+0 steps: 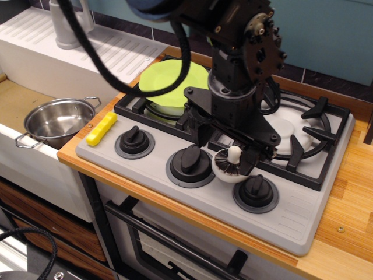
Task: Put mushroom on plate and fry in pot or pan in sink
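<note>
Toy kitchen set against a teal wall; white sink (pixel 35 64) at far left with ribbed drainboard, grey stove top (pixel 315 216) on a wooden counter to the right.

Left to right: stainless-steel pot (pixel 57 121) sits upright in the tan basin, empty, both loop handles clear; yellow fry (pixel 101 129) lies flat on the stove's left front corner, just beside the first black knob (pixel 134 140), apart from the pot; lime-green plate (pixel 169 79) rests on the rear left burner, partly hidden by the arm; mushroom (pixel 232 165) lies cap-down between the second and third knobs, gills and white stem facing up.

Gripper (pixel 236 153) is low directly over the mushroom; fingers appear to flank the stem, spread wide and not pressing on it.

Handling judgement: mushroom looks like light, rigid moulded plastic; smooth cap likely slippery and rounded, so it may roll; the knobbed stem is the better hold, since the knob would resist slipping out; not fragile. Fry: light, stiff, ridged, best pinched across its short width. Neither item placed yet.
</note>
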